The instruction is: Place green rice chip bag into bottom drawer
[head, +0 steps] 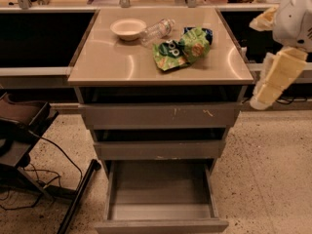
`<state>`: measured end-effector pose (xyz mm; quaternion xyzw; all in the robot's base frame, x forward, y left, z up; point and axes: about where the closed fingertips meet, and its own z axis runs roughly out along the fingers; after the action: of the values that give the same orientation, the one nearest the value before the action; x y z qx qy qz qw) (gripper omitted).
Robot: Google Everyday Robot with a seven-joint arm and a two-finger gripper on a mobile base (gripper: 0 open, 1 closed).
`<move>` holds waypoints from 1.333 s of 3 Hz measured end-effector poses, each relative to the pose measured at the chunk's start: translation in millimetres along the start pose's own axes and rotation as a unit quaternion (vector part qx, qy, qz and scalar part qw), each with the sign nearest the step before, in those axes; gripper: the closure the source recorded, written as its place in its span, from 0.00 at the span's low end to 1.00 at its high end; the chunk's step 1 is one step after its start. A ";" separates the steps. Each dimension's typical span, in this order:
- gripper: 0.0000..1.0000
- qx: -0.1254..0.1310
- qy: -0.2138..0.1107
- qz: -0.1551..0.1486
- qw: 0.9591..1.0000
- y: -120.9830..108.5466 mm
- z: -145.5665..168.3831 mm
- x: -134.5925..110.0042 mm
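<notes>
One crumpled bright-green foil rice chip bag (179,52) lies on the beige cabinet top (112,62), toward its right back part. It shows white round lettering on its near half and an orange-yellow patch on its far half. Just behind the bag's right end, one blue soda can (206,32) peeks out, touching or nearly touching it. One clear plastic bottle (157,30) lies on its side just left of the bag, and one shallow cream bowl (127,28) stands beside the bottle's left end.

Below the top are three grey metal drawers. The scratched upper drawer (161,115) and the short middle drawer (160,150) are each pulled out slightly. The bottom drawer (161,211) is pulled out far, and its grey tray holds nothing.

The one cream-coloured gripper (261,94) hangs pointing downward to the right of the cabinet, well above the top's height and well apart from the bag. Its fingers are wide apart.

One dark chair frame (22,130) stands on the speckled floor (273,179) at the left.
</notes>
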<state>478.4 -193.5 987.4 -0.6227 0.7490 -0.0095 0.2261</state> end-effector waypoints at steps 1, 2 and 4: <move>0.00 0.003 -0.117 -0.043 0.992 -44.4 4.3 -57.1; 0.00 0.037 -0.188 -0.052 0.980 -90.6 -7.5 -103.3; 0.00 0.083 -0.198 -0.034 0.976 -126.5 -9.9 -135.9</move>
<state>609.0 -97.2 1078.2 -0.6168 0.6641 0.0444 0.4202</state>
